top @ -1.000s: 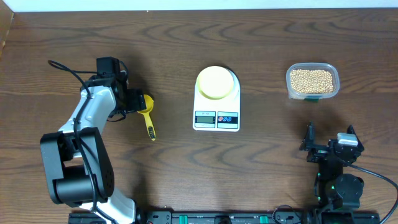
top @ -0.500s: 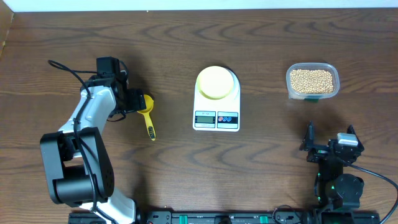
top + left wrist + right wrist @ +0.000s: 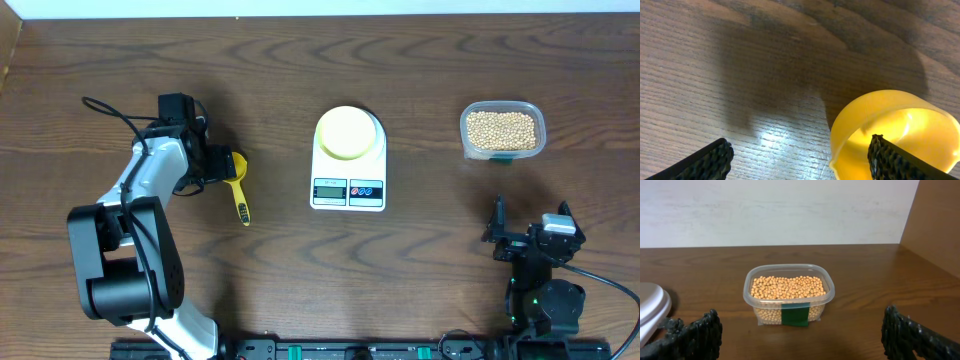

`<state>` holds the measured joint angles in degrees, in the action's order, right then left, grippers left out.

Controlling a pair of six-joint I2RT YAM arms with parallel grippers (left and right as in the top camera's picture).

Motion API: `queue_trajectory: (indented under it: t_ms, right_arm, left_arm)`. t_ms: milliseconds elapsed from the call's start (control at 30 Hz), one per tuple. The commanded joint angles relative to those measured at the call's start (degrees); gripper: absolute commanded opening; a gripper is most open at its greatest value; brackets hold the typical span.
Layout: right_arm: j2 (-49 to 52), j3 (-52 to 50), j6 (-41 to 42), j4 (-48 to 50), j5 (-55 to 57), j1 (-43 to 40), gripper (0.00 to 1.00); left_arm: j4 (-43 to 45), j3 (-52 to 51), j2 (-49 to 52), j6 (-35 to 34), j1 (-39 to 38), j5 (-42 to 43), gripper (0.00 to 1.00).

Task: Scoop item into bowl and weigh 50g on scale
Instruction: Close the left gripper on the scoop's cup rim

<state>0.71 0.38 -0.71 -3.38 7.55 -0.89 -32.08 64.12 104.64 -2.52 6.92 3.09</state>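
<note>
Left pincer (image 3: pixel 214 166) stands with its jaws apart at the cup end of the yellow scoop (image 3: pixel 238 185). In the wrist view only part of the cup lies between the ribbed black fingers (image 3: pixel 710 161), one of them over its opening, and whether it touches cannot be told. The right pincer (image 3: pixel 530 238) is also spread wide and holds nothing, resting near the front edge of the bench (image 3: pixel 400 285).

The beans (image 3: pixel 502 128) fill a clear container (image 3: pixel 826 299) at the far right, well apart from the scoop. They are small, round, tan and dry. They are probably hard and quick to roll, so they call for scooping rather than pinching, and a tilted scoop would spill them.

The scoop looks like smooth moulded plastic, light and stiff. Its round cup wall is likely slippery between flat pads. The long narrow handle (image 3: pixel 243 207), which seems ribbed, looks the surer place to take hold.

The container is thin, rounded at the corners and carries a green label (image 3: pixel 795 316). It seems light enough to slide when the scoop digs in.

The pale-yellow bowl (image 3: pixel 347 132) sits on the white scale (image 3: pixel 348 192) at mid-bench and appears empty. It too looks light, so a knock could shift it. The display is too small to read. The bench is dark grained wood.
</note>
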Motion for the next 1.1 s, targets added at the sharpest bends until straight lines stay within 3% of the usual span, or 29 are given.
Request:
queue_trajectory:
  t_ms: [0,800,1067]
  right_arm:
    - [-0.37,-0.04,-0.39,-0.11,0.90,0.46,0.99]
    - [-0.33,-0.04,-0.39,-0.13,0.90,0.46,0.99]
    - [-0.33,-0.04,-0.42,-0.13,0.90,0.46,0.99]
  left_arm:
    - [0.09,0.83,0.83,1.01,-0.13,0.35,0.88]
    - [0.26,0.83,2.21,1.01,-0.13,0.33,0.87]
    - [0.26,0.83,2.21,1.01,-0.13,0.37,0.59]
